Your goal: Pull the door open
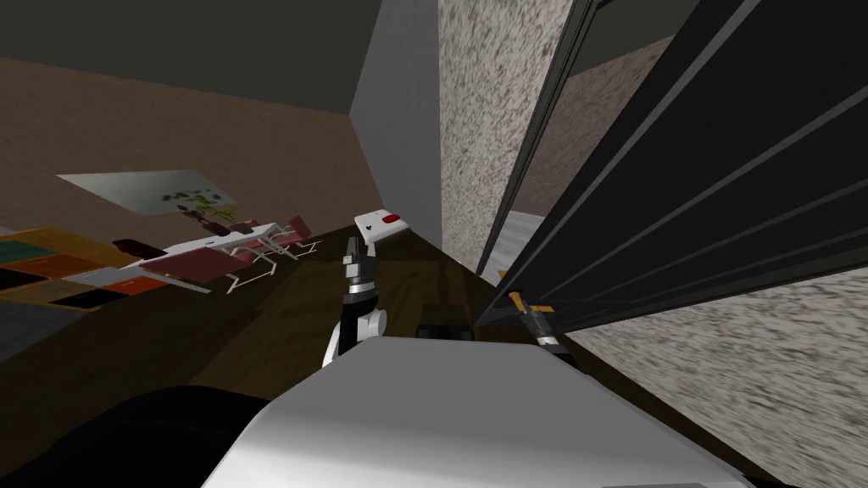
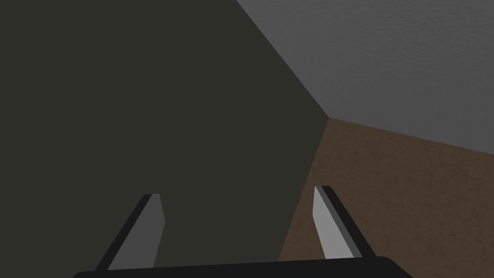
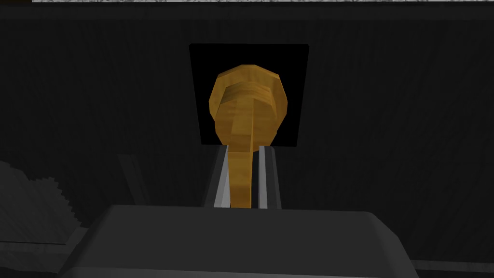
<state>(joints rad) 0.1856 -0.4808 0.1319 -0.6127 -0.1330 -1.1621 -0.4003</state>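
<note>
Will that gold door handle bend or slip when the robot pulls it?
Probably stiff: the gold handle looks solid and chunky. It might slip a little, since the thin fingers pinch only its narrow, smooth lever.

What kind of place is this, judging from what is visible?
Probably a dining or living room in a house: a white table with red chairs, a potted plant near it, a dark wooden floor, and a dark door with a golden handle close by.

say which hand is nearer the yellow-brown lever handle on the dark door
Right. The right hand is shut on the yellow-brown lever handle of the dark door; the left hand is open, well apart from it.
</note>
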